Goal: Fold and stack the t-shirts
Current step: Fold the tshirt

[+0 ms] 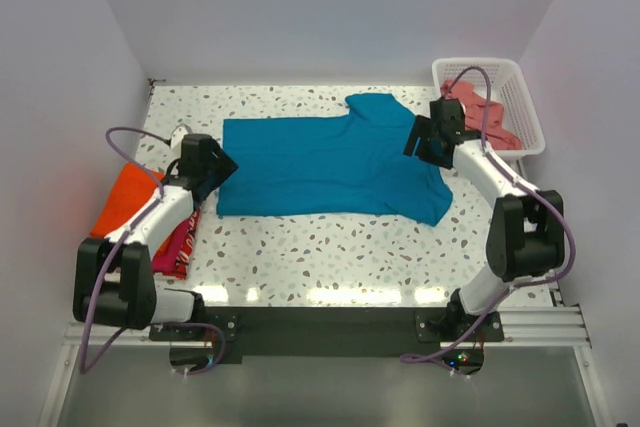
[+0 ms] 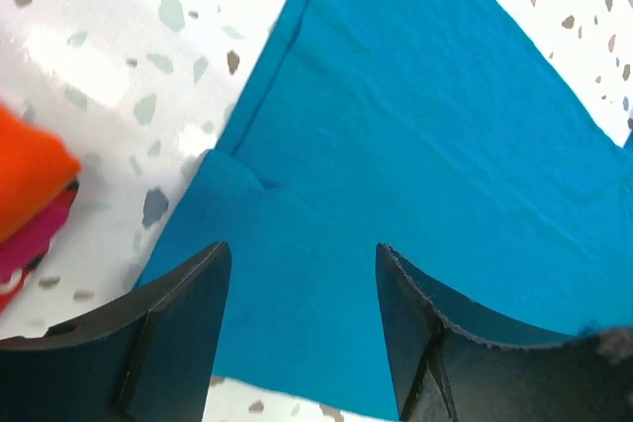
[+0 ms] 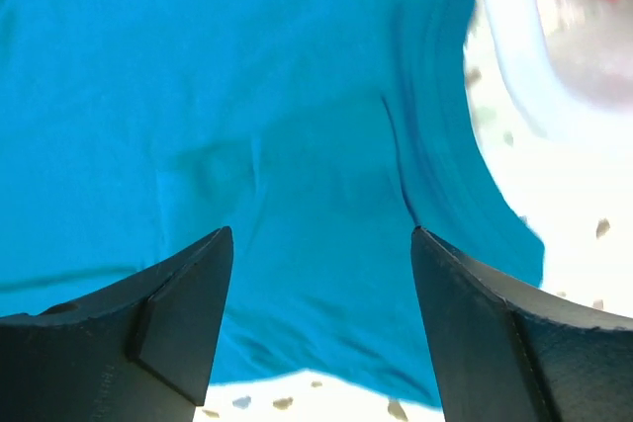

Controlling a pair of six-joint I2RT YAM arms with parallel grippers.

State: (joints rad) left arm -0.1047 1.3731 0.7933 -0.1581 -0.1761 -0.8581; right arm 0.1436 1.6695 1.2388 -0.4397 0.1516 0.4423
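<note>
The soft, light teal-blue cloth t-shirt (image 1: pixel 320 162) lay flat on the speckled worktop (image 1: pixel 330 247) just beneath the spread, empty left pincer (image 2: pixel 302 269) and right pincer (image 3: pixel 321 249), and, being limp, it looked best pinched at its edges.

Walls: pale lilac-white walls (image 1: pixel 330 7) closed in the back and both sides.
Table: white top (image 1: pixel 330 247), speckled with grey and brown chips.
Light: bright glare lay along the near edge.
Front: metal rail (image 1: pixel 560 325) and a dark plate (image 1: pixel 320 327).
</note>
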